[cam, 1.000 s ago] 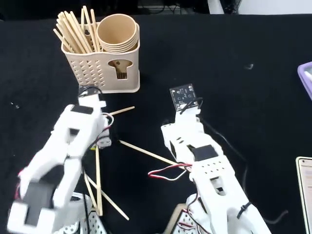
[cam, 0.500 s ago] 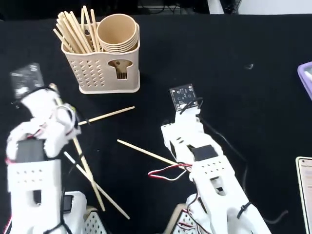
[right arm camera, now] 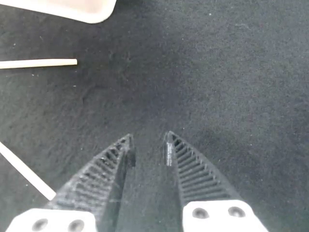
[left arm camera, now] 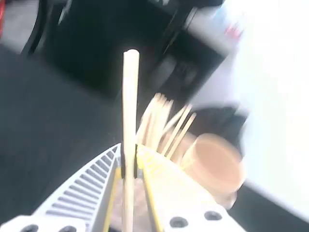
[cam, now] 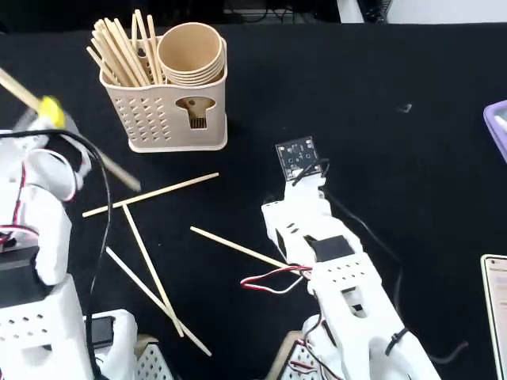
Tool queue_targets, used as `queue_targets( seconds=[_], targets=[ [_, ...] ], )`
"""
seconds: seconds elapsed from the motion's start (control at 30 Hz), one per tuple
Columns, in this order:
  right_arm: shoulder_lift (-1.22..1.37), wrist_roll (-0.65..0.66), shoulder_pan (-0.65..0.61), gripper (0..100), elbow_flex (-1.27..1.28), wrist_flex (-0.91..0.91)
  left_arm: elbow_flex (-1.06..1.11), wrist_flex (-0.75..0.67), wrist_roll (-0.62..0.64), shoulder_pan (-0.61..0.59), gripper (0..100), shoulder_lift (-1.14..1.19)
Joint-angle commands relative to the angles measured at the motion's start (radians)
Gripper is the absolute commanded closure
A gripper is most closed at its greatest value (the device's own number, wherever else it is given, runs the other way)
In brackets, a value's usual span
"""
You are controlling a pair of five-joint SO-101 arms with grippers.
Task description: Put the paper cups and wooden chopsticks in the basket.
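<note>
The beige basket (cam: 170, 119) stands at the back left, holding several wooden chopsticks (cam: 123, 51) and a stack of paper cups (cam: 190, 51). My left gripper (cam: 49, 112) is raised at the table's left edge, shut on a chopstick (cam: 111, 170) that slants down to the right. The left wrist view has that chopstick (left arm camera: 129, 96) upright between the fingers of the left gripper (left arm camera: 128, 152), with the basket's chopsticks (left arm camera: 164, 123) and cups (left arm camera: 215, 162) beyond. Several loose chopsticks (cam: 150, 194) lie on the black cloth. My right gripper (right arm camera: 148, 142) hovers open over bare cloth.
A purple object (cam: 497, 127) and a white card (cam: 495, 293) sit at the right edge. The right arm (cam: 333, 269) stretches from the front toward the table's middle, over one loose chopstick (cam: 238, 248). A chopstick end (right arm camera: 38, 63) and a basket corner (right arm camera: 72, 9) lie ahead of the right gripper.
My left arm swung left and up, lifting one chopstick off the table. The loose chopsticks near it shifted and now lie exposed. The right arm has not moved.
</note>
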Motion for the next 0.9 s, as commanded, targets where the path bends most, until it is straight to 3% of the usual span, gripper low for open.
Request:
queue_targets(
  seconds=[0.0, 0.4, 0.7, 0.87],
  targets=[
    [-0.041, 0.002, 0.012, 89.4, -0.002, -0.017, -0.068, -0.25, 0.06, -0.005, 97, 0.002],
    [-0.041, 0.002, 0.011, 89.4, -0.002, -0.018, -0.088, -0.763, 0.089, -0.004, 97, 0.33],
    [-0.038, 0.002, 0.011, 89.3, -0.002, -0.021, -0.286, -0.756, 0.087, 0.05, 97, 0.628],
    [-0.039, 0.002, 0.011, 89.3, -0.002, -0.021, -0.346, -0.582, -0.066, 0.087, 97, 0.692]
  ],
)
